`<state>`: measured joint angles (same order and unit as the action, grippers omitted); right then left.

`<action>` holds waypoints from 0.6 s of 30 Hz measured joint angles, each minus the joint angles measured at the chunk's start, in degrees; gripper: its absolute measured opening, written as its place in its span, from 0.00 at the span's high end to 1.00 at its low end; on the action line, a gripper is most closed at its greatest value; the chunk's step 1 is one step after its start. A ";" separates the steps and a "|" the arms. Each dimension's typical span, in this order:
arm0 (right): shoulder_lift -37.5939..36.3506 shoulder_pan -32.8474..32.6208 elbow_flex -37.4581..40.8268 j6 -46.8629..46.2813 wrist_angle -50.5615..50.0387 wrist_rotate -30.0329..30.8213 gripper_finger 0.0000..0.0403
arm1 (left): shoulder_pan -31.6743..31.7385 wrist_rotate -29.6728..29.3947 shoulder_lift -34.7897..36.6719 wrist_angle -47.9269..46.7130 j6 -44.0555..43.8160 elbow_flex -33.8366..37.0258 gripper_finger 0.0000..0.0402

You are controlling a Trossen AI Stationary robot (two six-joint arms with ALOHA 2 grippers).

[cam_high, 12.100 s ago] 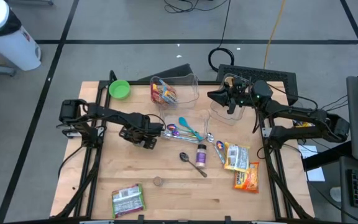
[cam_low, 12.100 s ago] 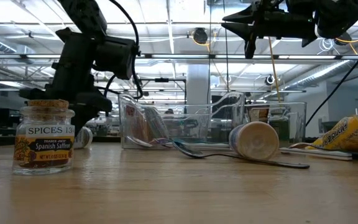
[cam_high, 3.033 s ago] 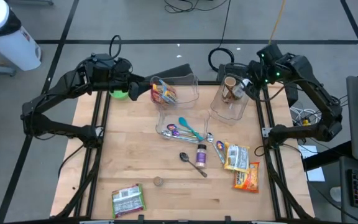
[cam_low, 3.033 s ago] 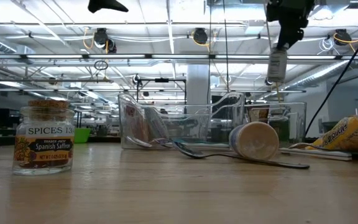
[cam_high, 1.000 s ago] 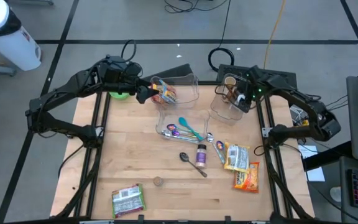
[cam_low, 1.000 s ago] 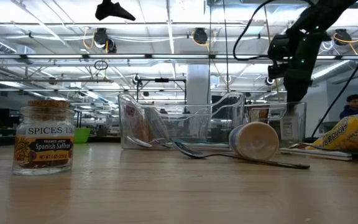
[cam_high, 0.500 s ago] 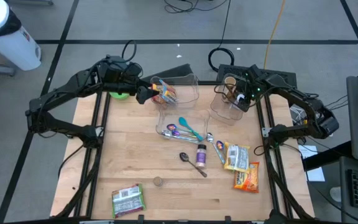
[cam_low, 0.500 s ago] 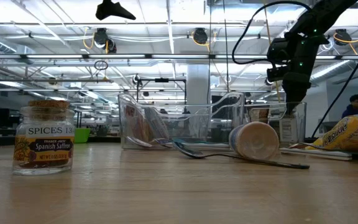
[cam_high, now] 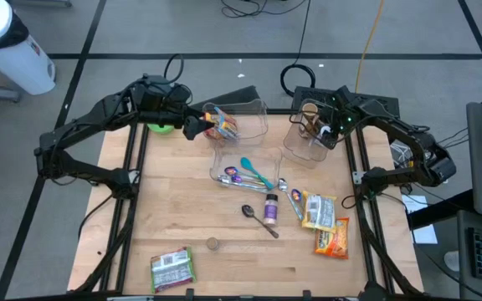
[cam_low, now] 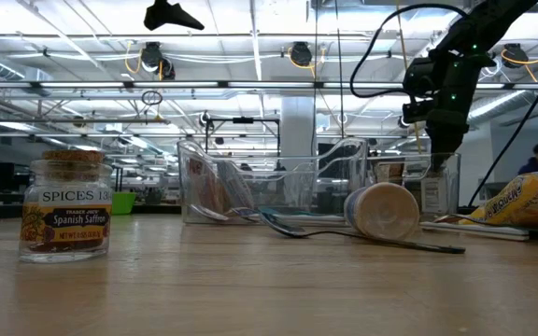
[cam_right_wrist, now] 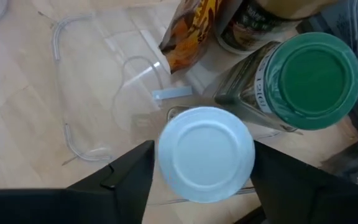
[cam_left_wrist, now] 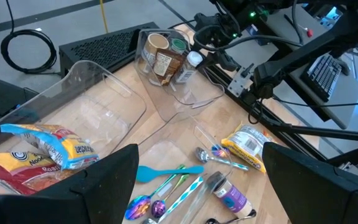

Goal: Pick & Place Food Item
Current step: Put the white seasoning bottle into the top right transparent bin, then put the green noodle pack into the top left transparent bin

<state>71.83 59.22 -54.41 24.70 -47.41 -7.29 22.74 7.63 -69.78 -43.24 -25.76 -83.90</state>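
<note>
A white-capped bottle point(cam_right_wrist: 205, 155) stands among other jars in the clear bin point(cam_high: 295, 149) at the table's far right; in the low view the bottle point(cam_low: 431, 191) shows through the bin's wall. My right gripper point(cam_right_wrist: 205, 163) points steeply down into this bin, its fingers on either side of the cap. Beside the bottle stand a green-capped jar point(cam_right_wrist: 309, 74) and a brown-lidded jar point(cam_high: 310, 111). My left gripper point(cam_high: 192, 127) hangs open, high over the far left, beside the bin of snack packs point(cam_high: 223, 125). My right gripper has the bottle's white cap between its two fingers, one finger point(cam_right_wrist: 132, 177) at the cap's edge point(cam_right_wrist: 165, 155) and the other opposite. The fingers come from above, slanting down. The bottle stands upright inside the bin. The cap hides how closely the fingers meet it.
A middle bin point(cam_high: 224, 159) holds coloured spoons and a spatula. Loose on the table lie a small spice bottle point(cam_high: 271, 206), a metal spoon point(cam_high: 258, 219), two snack packets point(cam_high: 318, 211) point(cam_high: 331, 238), a green packet point(cam_high: 172, 269) and a saffron jar point(cam_low: 66, 205).
</note>
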 joint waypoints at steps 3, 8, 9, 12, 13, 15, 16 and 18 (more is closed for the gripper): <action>0.00 0.00 -0.02 -0.03 0.09 0.03 0.40 | -0.02 0.00 0.00 0.00 0.00 0.00 0.13; -0.02 0.00 -0.04 -0.37 1.04 -0.07 0.31 | 0.00 0.01 0.00 0.00 -0.01 0.00 0.13; -0.02 0.00 -0.04 -0.38 1.06 -0.13 0.30 | 0.00 0.00 0.00 0.00 -0.02 0.00 0.13; -0.24 -0.01 -0.04 -0.43 0.68 -0.18 0.28 | 0.00 -0.01 0.00 0.00 -0.09 0.00 0.13; -0.53 -0.04 -0.04 -0.65 0.55 -0.18 0.27 | 0.00 0.01 0.00 0.00 -0.09 0.00 0.13; -1.38 -0.04 -0.04 -1.32 0.60 -0.20 0.27 | 0.00 0.01 0.00 0.00 -0.12 0.00 0.13; -1.90 -0.04 -0.04 -1.44 0.62 -0.18 0.27 | 0.00 0.00 0.00 0.00 -0.01 0.00 0.13; -3.25 -0.04 -0.04 -1.48 0.60 -0.18 0.28 | 0.00 -0.01 0.00 0.00 0.00 0.00 0.13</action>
<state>68.58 59.18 -54.46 23.22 -46.81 -7.46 22.74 7.62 -69.78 -43.25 -25.76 -83.90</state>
